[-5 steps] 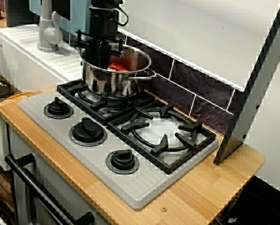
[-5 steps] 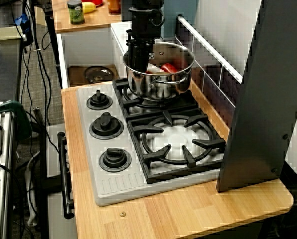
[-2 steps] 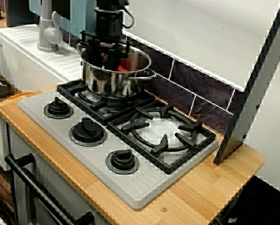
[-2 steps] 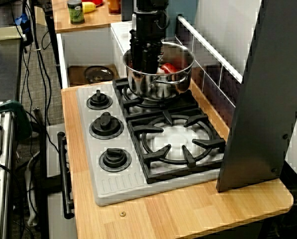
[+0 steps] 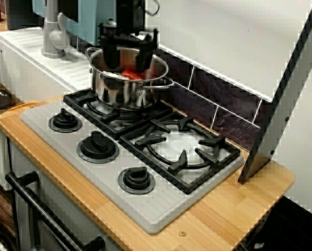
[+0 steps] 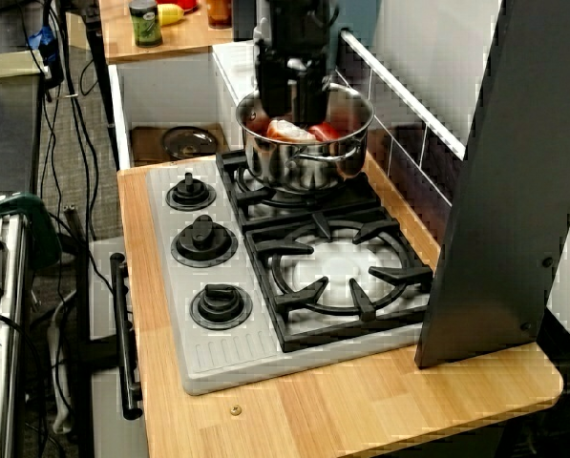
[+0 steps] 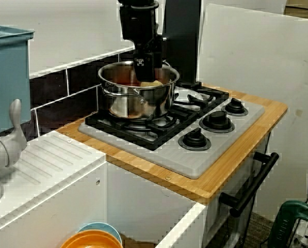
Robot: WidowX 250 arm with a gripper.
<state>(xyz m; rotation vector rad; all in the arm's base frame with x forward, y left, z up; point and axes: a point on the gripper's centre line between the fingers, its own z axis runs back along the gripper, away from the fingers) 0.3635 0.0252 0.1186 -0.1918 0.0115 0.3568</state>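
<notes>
A steel pot (image 5: 125,88) (image 6: 304,162) (image 7: 135,101) stands on the stove's back burner, beside the tiled wall. Inside it lie a red item (image 5: 133,75) (image 6: 327,131) and a pale item (image 6: 286,131) (image 7: 151,82). My black gripper (image 5: 127,56) (image 6: 295,95) (image 7: 146,66) hangs straight down into the pot. In the front corner view its fingers (image 5: 108,54) stand apart with nothing between them. Neither finger touches the pot or the items in it.
The second burner's black grate (image 5: 182,146) is bare. Several black knobs (image 5: 97,146) line the stove's front. A grey faucet (image 5: 52,31) and white drainboard lie past the pot. A slanted metal panel (image 5: 281,104) stands at the counter's end. An oven handle (image 5: 51,219) runs below.
The gripper has lifted a little within the pot and its fingers have spread. The pale item now shows inside the pot.
</notes>
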